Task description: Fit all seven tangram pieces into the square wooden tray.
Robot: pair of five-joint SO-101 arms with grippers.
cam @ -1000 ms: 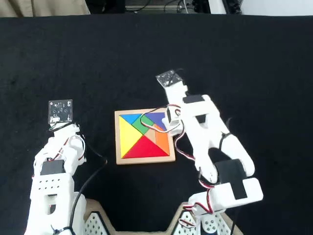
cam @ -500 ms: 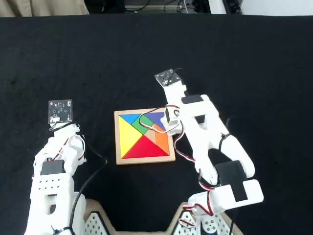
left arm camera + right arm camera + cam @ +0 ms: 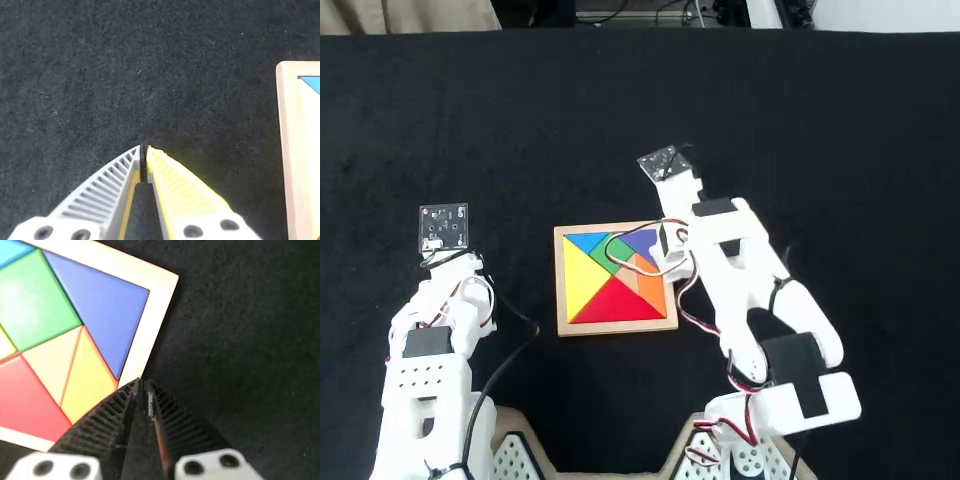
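The right arm point(image 3: 750, 285) has eased slightly back. The right gripper point(image 3: 142, 385), fingers closed on nothing, sits at the tray's point(image 3: 561, 285) right rim. The coloured pieces point(image 3: 605, 295) fill the tray, mid-table point(image 3: 820, 120). The left gripper point(image 3: 145, 148), also closed and empty, rests left of the tray.

A black-covered table point(image 3: 840, 120) carries the square wooden tray point(image 3: 620, 327).

both grippers point(image 3: 145, 150) point(image 3: 142, 385) closed, empty

one square wooden tray point(image 3: 560, 285); seven tangram pieces point(image 3: 582, 280); one left gripper point(image 3: 144, 149); one right gripper point(image 3: 142, 383)
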